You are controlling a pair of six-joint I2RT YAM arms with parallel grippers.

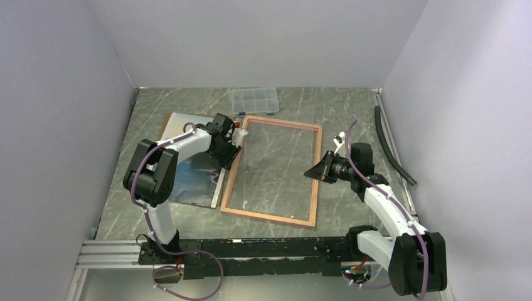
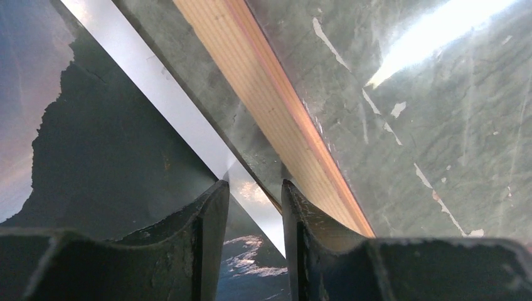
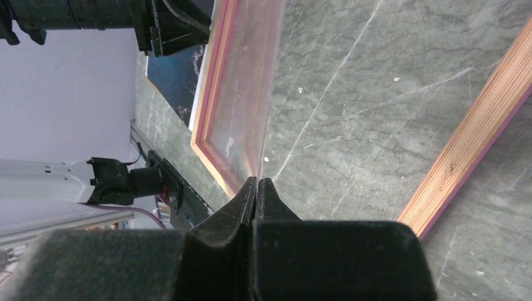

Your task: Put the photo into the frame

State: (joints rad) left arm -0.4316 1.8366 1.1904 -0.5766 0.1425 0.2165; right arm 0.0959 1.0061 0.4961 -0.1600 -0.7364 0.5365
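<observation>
On the grey table (image 1: 351, 113): frame (image 1: 270, 217) flat at centre, wood-brown side up, pink along its edges; photo (image 1: 194, 182) flat just beside the frame's left rail, outside it, partly under the left arm.
Photo: glossy print, dark mountains, white border; not yet in the frame.
Photo, handling: judged light, thin and floppy; slick face, prone to fingerprints and creases; likely to slide on the stone and hard to lift from flat.
Photo, hold: best by the white border along the edge nearest the frame, pinched shallow, picture area spared.
Frame: thin wooden rails around a clear pane, table pattern visible through it.
Frame, handling: judged stiff but light, easily nudged; pane likely breakable or scratchable; better steadied by a rail than by the pane.
Left gripper (image 1: 229, 149): low over the seam between photo and frame; fingers (image 2: 210, 244) apart, straddling the white border of the photo (image 2: 113, 163) next to the frame rail (image 2: 276, 106); nothing pinched as far as visible.
Right gripper (image 1: 315, 170): at the frame's right rail; fingers (image 3: 241, 207) clenched tight together; well above the frame, not pressing on pane or rail.
Elsewhere: clear compartment box (image 1: 254, 100) just beyond the frame's far rail, apart from both grippers.
</observation>
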